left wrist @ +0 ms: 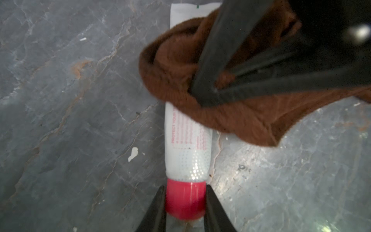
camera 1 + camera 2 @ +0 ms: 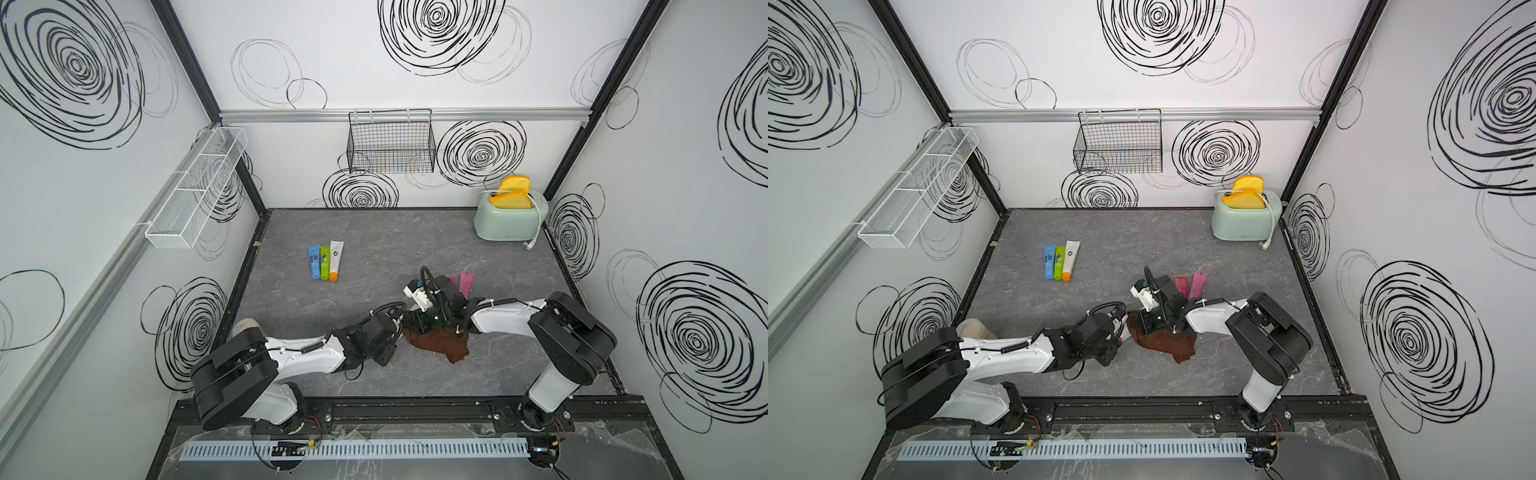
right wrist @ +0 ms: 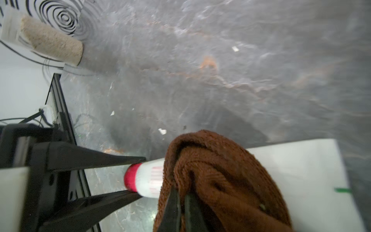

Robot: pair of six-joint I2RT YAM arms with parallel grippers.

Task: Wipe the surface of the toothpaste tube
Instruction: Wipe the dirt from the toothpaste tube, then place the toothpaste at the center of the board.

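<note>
Brown cloth (image 1: 176,66) covers the middle of the white toothpaste tube (image 1: 187,152) in the left wrist view and hides most of its print. Only "PROTECT YOUR" reads in pink; the smaller lines are too blurred. The left gripper (image 1: 185,187) pinches the tube by its red cap (image 1: 185,198), and the tube lies flat on the grey table (image 1: 70,120) straight ahead of it. The right gripper (image 1: 202,98) digs into the cloth, its body cut off by the frame.

In the right wrist view its jaws stand pressed together on a fold of cloth that rests on the tube just beneath them. A green mark (image 3: 342,189) shows on the tube's flat end.

In both top views the cloth and both wrists hide nearly all of the tube.
</note>
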